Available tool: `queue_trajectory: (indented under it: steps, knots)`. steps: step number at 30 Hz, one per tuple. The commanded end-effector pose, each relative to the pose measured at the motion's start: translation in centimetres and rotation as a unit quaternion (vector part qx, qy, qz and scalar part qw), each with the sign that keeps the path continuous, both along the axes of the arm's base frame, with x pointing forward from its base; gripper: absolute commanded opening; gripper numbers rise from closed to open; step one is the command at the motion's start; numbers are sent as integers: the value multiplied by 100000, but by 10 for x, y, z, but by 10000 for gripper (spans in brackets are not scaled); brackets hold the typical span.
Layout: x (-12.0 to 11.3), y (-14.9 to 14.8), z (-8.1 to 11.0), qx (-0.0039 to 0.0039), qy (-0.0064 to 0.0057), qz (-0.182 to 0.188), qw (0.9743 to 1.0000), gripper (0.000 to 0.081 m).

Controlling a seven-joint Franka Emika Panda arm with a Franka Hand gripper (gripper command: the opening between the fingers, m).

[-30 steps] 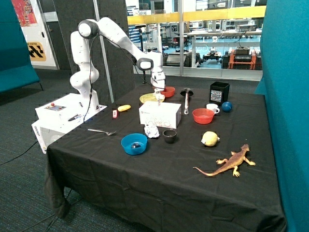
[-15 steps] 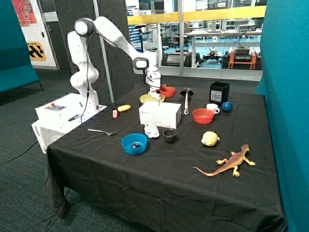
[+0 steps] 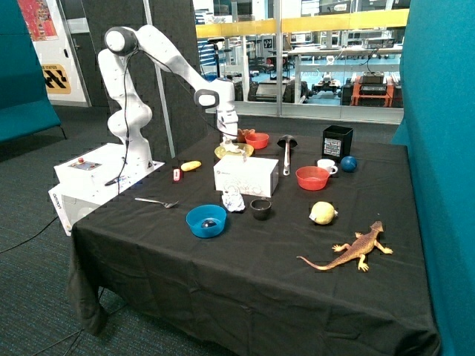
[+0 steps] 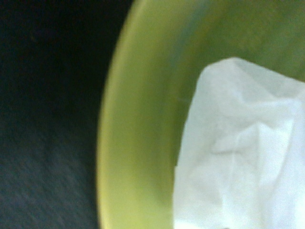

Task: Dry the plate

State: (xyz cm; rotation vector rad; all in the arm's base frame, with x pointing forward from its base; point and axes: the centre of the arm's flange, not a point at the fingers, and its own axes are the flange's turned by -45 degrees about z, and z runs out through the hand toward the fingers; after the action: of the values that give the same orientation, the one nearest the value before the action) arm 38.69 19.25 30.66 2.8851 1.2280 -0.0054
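The yellow-olive plate [image 3: 222, 152] sits on the black table behind the white tissue box [image 3: 246, 176]. My gripper [image 3: 231, 140] is low over the plate, shut on a white tissue [image 3: 236, 147] that rests on the plate's surface. In the wrist view the plate [image 4: 143, 119] fills the frame with its rim curving against the black cloth. The tissue [image 4: 238, 157] lies inside it, away from that rim. The fingers themselves are hidden in the wrist view.
A red-orange bowl [image 3: 258, 140] stands right beside the plate, and a black ladle [image 3: 286, 152] lies past it. Nearer the front are another red bowl [image 3: 312, 177], a blue bowl [image 3: 206, 220], a small black bowl [image 3: 260, 208], a crumpled tissue [image 3: 234, 200] and a fork [image 3: 156, 201].
My gripper has moved with the tissue across the plate, away from the red-orange bowl and toward the robot base. The arm's elbow has swung the same way.
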Motion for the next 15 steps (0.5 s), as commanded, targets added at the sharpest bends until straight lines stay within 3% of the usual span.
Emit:
queue_trajectory:
  steps: [1,9,15]
  knots:
    - [-1,-41,1,343,-52,-2969,99955,0]
    - [30,-81,2,340,-70,-8196,99663,0]
    - [42,-89,1,339,-74,-9239,99572,0]
